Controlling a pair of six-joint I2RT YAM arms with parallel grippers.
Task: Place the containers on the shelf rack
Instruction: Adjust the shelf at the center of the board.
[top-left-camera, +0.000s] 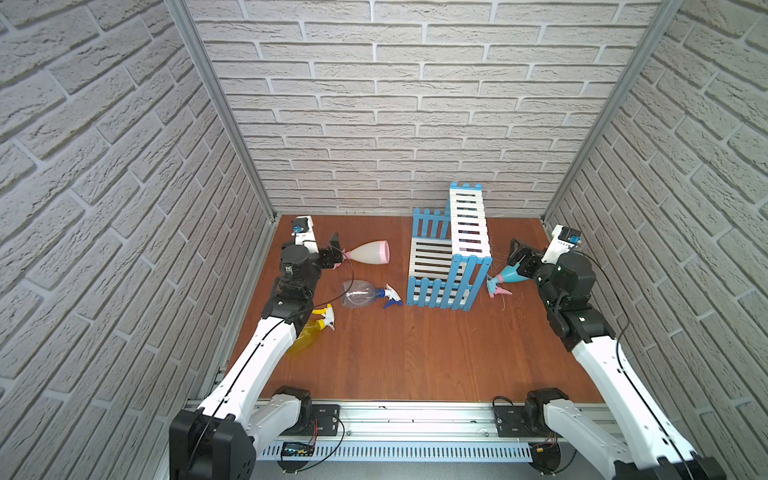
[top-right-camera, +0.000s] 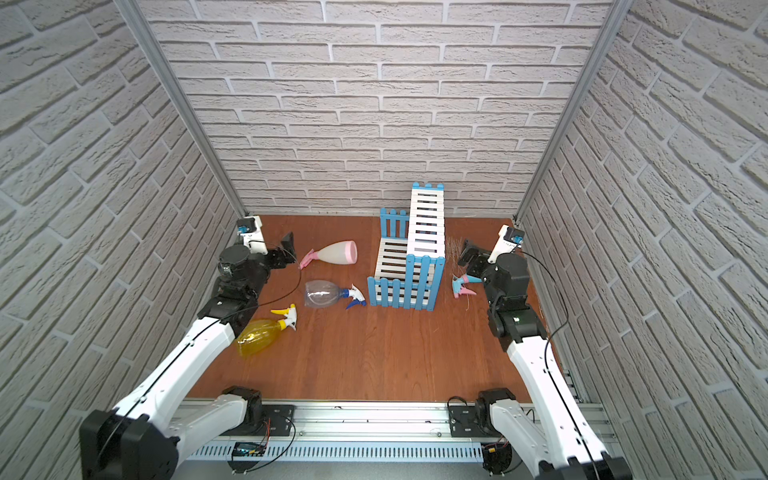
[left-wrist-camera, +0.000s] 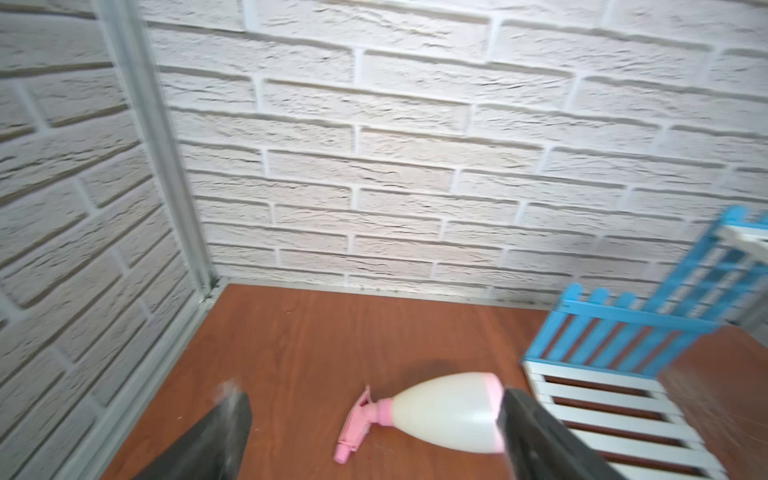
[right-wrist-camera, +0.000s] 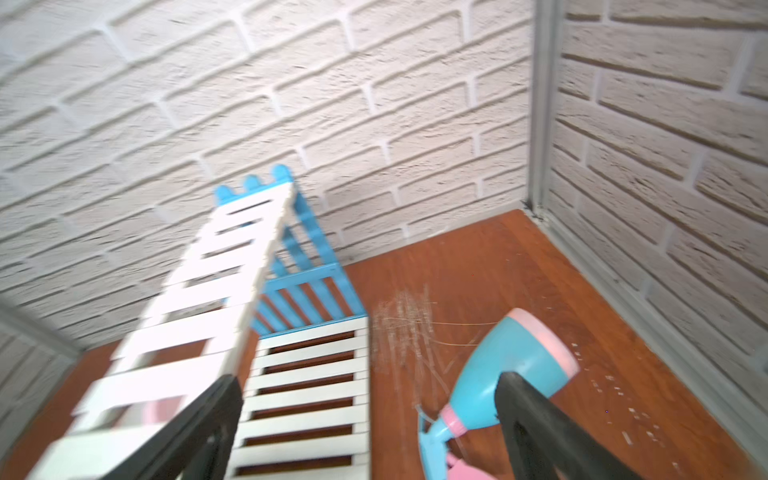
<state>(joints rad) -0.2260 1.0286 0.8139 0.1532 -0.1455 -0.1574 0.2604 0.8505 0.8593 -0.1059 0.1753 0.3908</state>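
Note:
Four containers lie on their sides on the wooden table. The cream-pink cone bottle (top-left-camera: 370, 252) (top-right-camera: 336, 253) (left-wrist-camera: 449, 411) points its pink trigger at my left gripper (top-left-camera: 336, 251) (top-right-camera: 289, 252) (left-wrist-camera: 374, 399), which is open and holds nothing. A clear round bottle (top-left-camera: 359, 294) (top-right-camera: 322, 294) and a yellow bottle (top-left-camera: 309, 330) (top-right-camera: 259, 338) lie nearer the front. The yellow one is partly hidden under my left arm. The blue-and-white shelf rack (top-left-camera: 451, 253) (top-right-camera: 411, 257) (left-wrist-camera: 602, 395) (right-wrist-camera: 307, 374) stands mid-table, nothing on it. Right of it lies the light-blue bottle (top-left-camera: 505, 278) (top-right-camera: 463, 282) (right-wrist-camera: 511, 370), below my open right gripper (top-left-camera: 517, 254) (top-right-camera: 468, 252) (right-wrist-camera: 368, 380).
White brick walls close in the table at the back and on both sides. An aluminium rail (top-left-camera: 415, 415) runs along the front edge and carries both arm bases. A scratched patch (right-wrist-camera: 407, 328) marks the wood between the rack and the light-blue bottle.

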